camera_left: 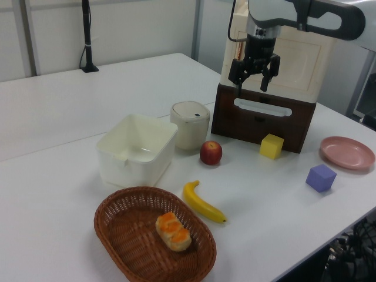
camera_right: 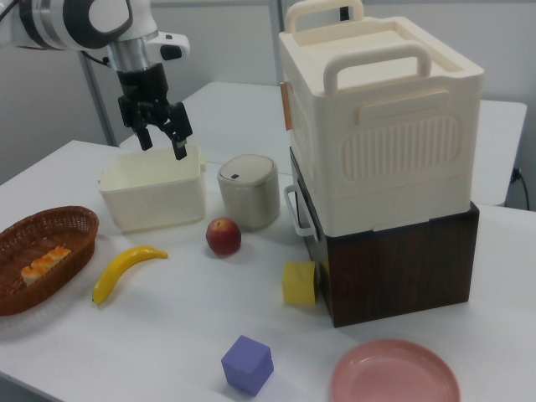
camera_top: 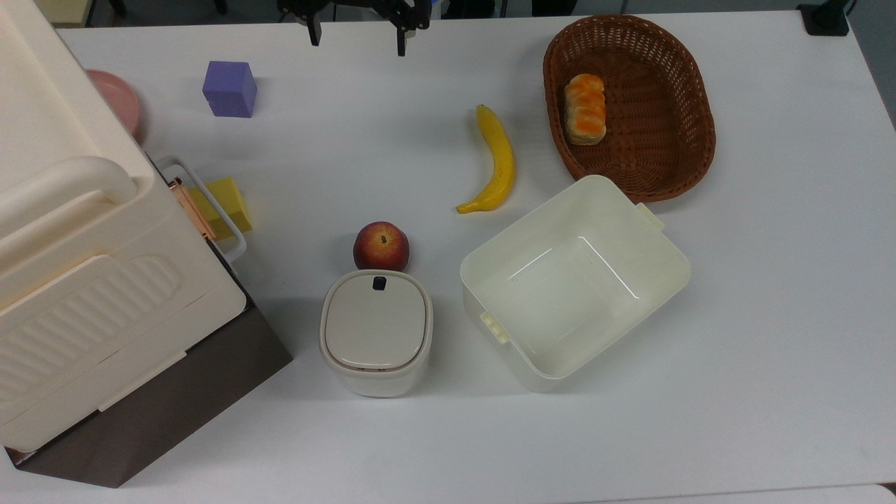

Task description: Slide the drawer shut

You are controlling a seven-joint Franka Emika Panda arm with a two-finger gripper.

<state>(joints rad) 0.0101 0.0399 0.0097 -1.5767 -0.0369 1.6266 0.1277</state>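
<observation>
The drawer (camera_left: 259, 121) is the dark brown front with a white loop handle (camera_left: 262, 107) at the base of the stacked cream boxes. It looks pushed in, its front level with the brown cabinet. The handle (camera_top: 204, 201) sticks out at the top view's left, and the same handle (camera_right: 295, 213) shows in the right view. My gripper (camera_left: 251, 84) hangs open well away from the drawer front, with nothing between its fingers. It sits at the top view's upper edge (camera_top: 357, 42) and high over the table in the right view (camera_right: 163, 148).
A yellow cube (camera_top: 222, 204) lies right by the handle. Near it are an apple (camera_top: 381, 246), a lidded beige container (camera_top: 376, 332), a cream bin (camera_top: 658, 280), a banana (camera_top: 495, 160), a basket (camera_top: 686, 105) with bread, a purple cube (camera_top: 229, 88) and a pink plate (camera_left: 346, 152).
</observation>
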